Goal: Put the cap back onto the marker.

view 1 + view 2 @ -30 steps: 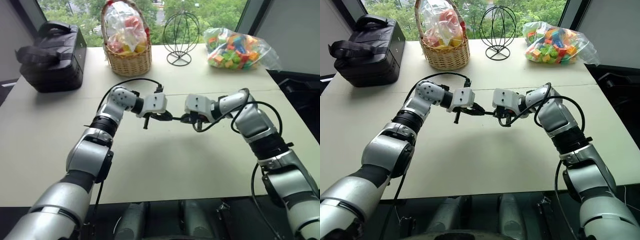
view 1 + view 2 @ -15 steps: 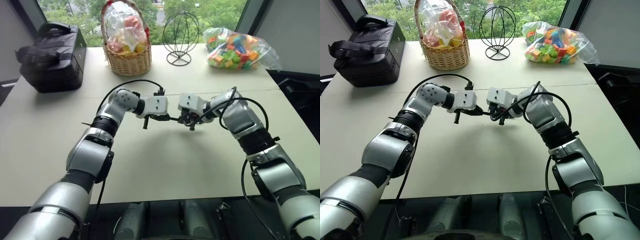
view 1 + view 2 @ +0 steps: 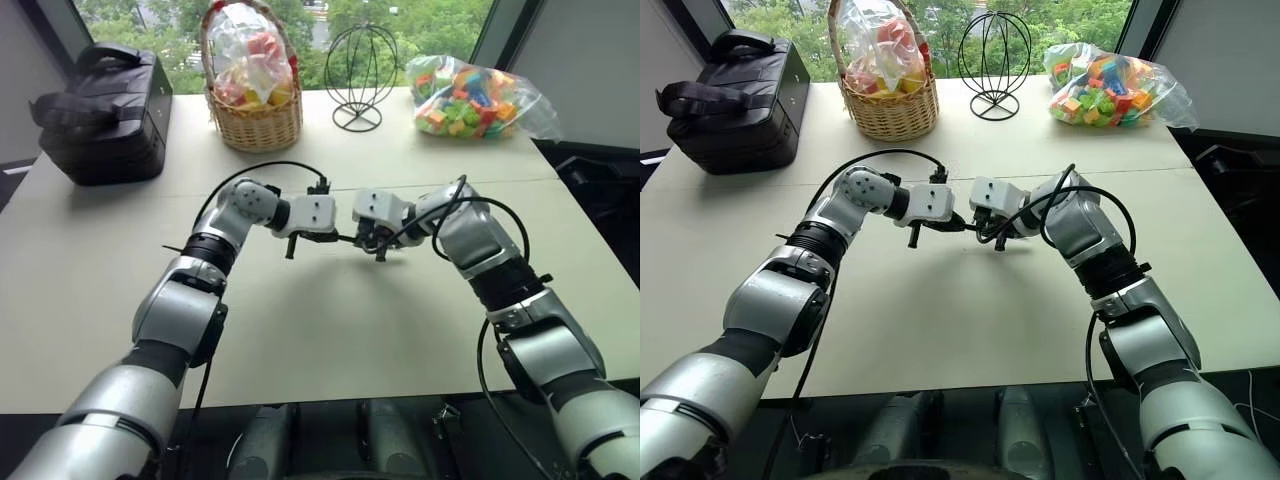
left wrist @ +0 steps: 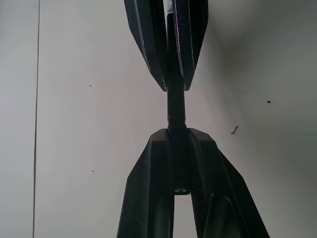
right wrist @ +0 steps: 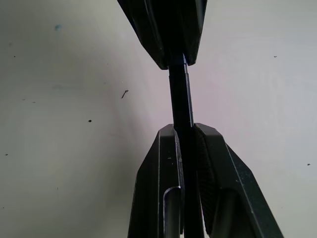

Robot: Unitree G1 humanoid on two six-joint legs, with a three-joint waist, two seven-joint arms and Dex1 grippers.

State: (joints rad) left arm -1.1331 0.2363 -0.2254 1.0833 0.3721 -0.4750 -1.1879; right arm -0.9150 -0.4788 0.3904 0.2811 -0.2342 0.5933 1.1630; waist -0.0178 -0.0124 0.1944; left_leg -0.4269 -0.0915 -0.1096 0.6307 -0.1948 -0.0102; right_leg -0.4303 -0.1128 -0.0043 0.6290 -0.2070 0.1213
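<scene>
The left gripper (image 3: 338, 237) and the right gripper (image 3: 362, 240) met tip to tip above the table (image 3: 320, 330), each clamped on one end of the black marker (image 4: 176, 106), whose long axis ran level from one to the other. Whether the cap was seated could not be told. Behind stood one wicker basket (image 3: 257, 125) of bagged items, one bag of coloured blocks (image 3: 470, 98), one black case (image 3: 103, 115) and one wire stand (image 3: 360, 70).

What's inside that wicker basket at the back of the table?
The wicker basket holds a clear plastic bag of red and yellow items. What they are, and anything beneath the bag, is hidden by the basket wall.
</scene>
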